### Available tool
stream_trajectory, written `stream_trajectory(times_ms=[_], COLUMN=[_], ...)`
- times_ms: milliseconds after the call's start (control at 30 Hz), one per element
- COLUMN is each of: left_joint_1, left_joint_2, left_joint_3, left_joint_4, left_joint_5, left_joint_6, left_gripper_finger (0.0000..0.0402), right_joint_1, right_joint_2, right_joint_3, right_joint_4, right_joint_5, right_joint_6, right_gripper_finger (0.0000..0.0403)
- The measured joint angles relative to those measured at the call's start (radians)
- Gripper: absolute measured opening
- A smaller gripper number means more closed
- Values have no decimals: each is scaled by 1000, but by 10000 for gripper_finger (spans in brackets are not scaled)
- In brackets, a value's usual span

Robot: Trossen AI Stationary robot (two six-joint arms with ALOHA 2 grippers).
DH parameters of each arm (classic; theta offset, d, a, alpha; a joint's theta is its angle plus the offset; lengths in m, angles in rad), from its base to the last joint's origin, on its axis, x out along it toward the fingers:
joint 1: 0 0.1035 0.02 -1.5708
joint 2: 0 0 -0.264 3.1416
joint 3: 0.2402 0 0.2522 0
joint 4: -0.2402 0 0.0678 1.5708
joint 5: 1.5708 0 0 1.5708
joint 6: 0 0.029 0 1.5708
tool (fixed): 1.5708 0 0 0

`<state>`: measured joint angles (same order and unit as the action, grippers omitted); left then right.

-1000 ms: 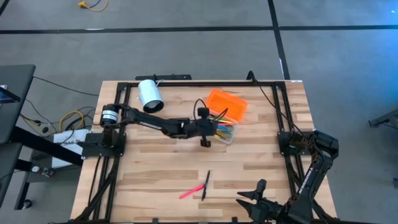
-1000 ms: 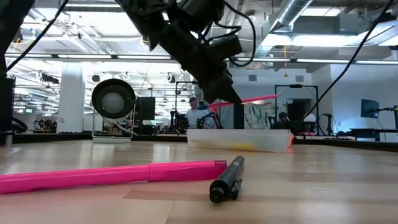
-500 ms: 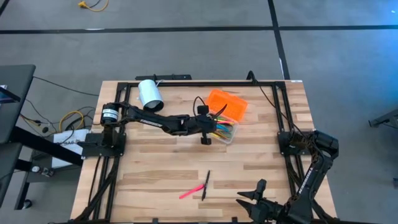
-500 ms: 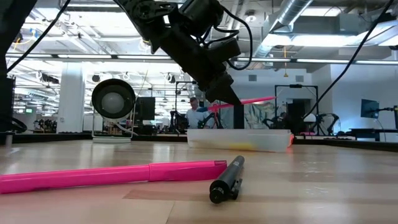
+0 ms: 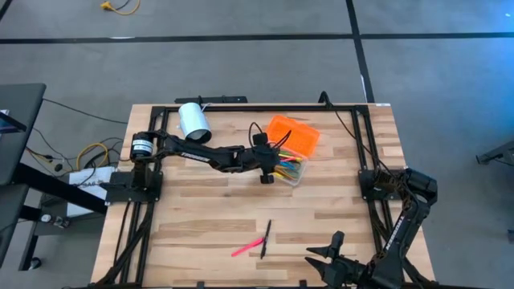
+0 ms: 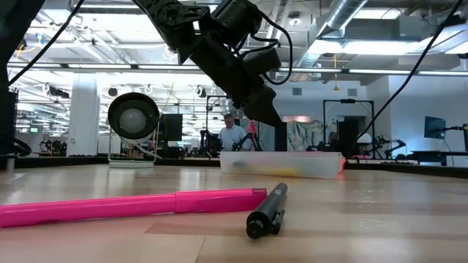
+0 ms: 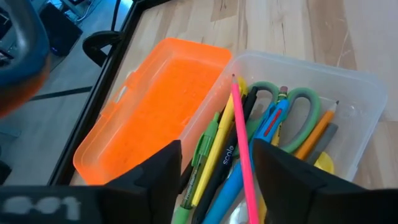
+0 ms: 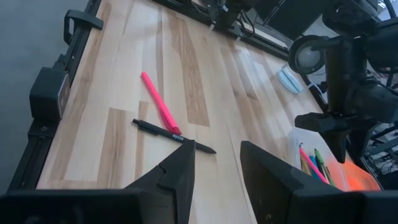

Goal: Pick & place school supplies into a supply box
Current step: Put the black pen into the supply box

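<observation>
The supply box stands at the table's far middle. Its clear base (image 5: 292,172) holds several pens, pencils and green-handled scissors (image 7: 292,106), and its orange lid (image 5: 293,134) lies open beside it. My left gripper (image 5: 277,163) hangs open just over the base. A pink pencil (image 7: 241,134) lies free on the other pens, below the gap between the fingers. A pink pen (image 5: 248,246) and a black pen (image 5: 266,238) lie flat on the near middle of the table. My right gripper (image 5: 323,255) waits open at the near right.
A white cylinder (image 5: 193,122) lies on its side at the far left, behind the left arm. A dark metal frame (image 5: 241,107) runs along the table's far, left and right edges. Bare wood lies between the box and the two pens.
My left gripper has opened over the supply box and let go of the pink pencil. The pencil stuck out level beyond the fingers and has dropped onto the pens in the clear base. The gripper has also rolled a little.
</observation>
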<state>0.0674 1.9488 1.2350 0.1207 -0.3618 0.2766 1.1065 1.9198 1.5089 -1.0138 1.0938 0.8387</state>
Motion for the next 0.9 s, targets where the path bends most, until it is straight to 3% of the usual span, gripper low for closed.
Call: stream_trajectory(times_ms=[367, 900], left_joint_1=[-24, -410], left_joint_2=[-4, -50], left_joint_3=[0, 0], left_joint_4=[-64, -393], left_joint_5=[26, -178], left_joint_6=[-21, -186], left_gripper_finger=[193, 193], right_joint_1=[0, -57], right_joint_2=[0, 0], right_joint_3=[0, 0], right_joint_4=[-2, -18], right_joint_5=[-3, -22], right_joint_6=[0, -8], right_gripper_finger=[122, 122])
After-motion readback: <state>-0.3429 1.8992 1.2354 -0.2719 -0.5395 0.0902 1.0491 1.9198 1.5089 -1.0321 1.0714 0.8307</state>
